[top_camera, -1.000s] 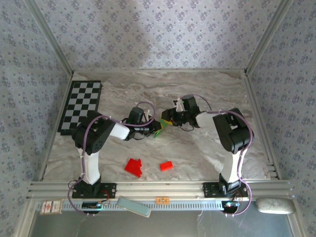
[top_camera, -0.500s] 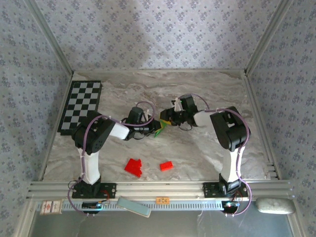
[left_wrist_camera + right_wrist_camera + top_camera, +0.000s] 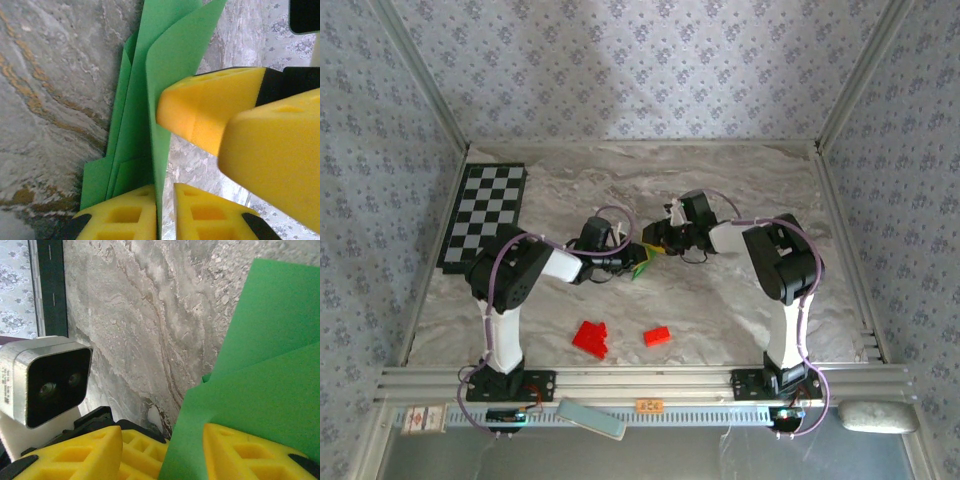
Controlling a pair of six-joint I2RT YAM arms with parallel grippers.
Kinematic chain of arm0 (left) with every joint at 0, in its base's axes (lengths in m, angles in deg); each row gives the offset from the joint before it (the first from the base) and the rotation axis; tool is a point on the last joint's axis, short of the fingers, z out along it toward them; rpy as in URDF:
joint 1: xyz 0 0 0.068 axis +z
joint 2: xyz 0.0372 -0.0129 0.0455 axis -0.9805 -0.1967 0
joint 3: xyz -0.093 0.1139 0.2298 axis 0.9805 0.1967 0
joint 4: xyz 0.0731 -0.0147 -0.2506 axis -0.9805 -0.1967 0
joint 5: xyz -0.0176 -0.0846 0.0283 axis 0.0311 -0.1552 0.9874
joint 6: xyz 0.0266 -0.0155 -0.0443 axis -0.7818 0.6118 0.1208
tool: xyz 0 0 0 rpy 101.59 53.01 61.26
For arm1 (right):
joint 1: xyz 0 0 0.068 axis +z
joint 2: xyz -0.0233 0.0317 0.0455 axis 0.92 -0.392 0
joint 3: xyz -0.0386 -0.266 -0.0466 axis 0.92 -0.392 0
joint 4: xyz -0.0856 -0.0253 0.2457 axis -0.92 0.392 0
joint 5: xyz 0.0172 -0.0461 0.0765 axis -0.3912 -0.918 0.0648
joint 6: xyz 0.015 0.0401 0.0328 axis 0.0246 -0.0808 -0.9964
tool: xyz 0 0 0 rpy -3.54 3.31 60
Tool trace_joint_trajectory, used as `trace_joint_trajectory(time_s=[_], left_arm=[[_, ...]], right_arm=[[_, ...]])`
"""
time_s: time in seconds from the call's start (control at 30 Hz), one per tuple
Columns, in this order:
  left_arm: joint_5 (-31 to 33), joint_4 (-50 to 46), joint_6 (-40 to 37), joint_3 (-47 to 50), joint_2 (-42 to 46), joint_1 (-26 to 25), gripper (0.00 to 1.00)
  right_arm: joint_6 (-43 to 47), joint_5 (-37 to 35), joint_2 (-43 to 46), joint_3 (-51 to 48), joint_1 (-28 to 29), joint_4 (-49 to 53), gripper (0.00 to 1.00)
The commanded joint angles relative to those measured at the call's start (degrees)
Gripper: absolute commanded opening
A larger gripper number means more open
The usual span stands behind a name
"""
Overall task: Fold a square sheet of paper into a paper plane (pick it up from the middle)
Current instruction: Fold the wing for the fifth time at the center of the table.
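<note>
The green paper (image 3: 640, 264) is folded into several layers and stands on edge on the marble between the two grippers. In the left wrist view one flap of the paper (image 3: 175, 60) runs down between my left gripper (image 3: 165, 200) fingers. It lies against the left finger, with a thin gap to the right one. A yellow finger (image 3: 210, 112) of the right gripper presses the flap from the right. In the right wrist view my right gripper (image 3: 162, 440) stands open, with the paper (image 3: 270, 340) edge between its fingers. From above, the left gripper (image 3: 628, 258) and right gripper (image 3: 655, 243) nearly meet.
Two small red blocks (image 3: 590, 338) (image 3: 657, 336) lie near the front of the table. The black-and-white checkered board (image 3: 485, 215) lies at the far left. The left wrist camera housing (image 3: 47, 385) sits close beside the right gripper. Metal rails frame the table.
The right gripper has slid a little to the left, closer to the left gripper and the paper. The left arm has stayed where it was.
</note>
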Motion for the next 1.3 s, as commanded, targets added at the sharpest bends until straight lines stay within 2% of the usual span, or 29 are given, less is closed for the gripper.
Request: trace_joint_trajectory(time_s=[0.0,0.5,0.9,1.27], left_arm=[[1.2,-3.5,-1.8,1.0,1.1,0.4,0.17],[3.8,-9.7,-4.2,4.2,7.4,0.4,0.23],[5.3,-16.6,-7.9,4.0,10.6,0.3,0.22],[5.1,-20.4,-10.6,3.2,9.8,0.3,0.20]], right_arm=[[2.0,-1.9,-1.3,2.1,0.5,4.3,0.48],[2.3,-4.1,-2.1,4.8,1.1,8.6,0.48],[2.3,-4.5,-2.6,5.9,1.3,10.2,0.47],[2.3,-4.5,-3.2,6.7,1.3,11.7,0.47]])
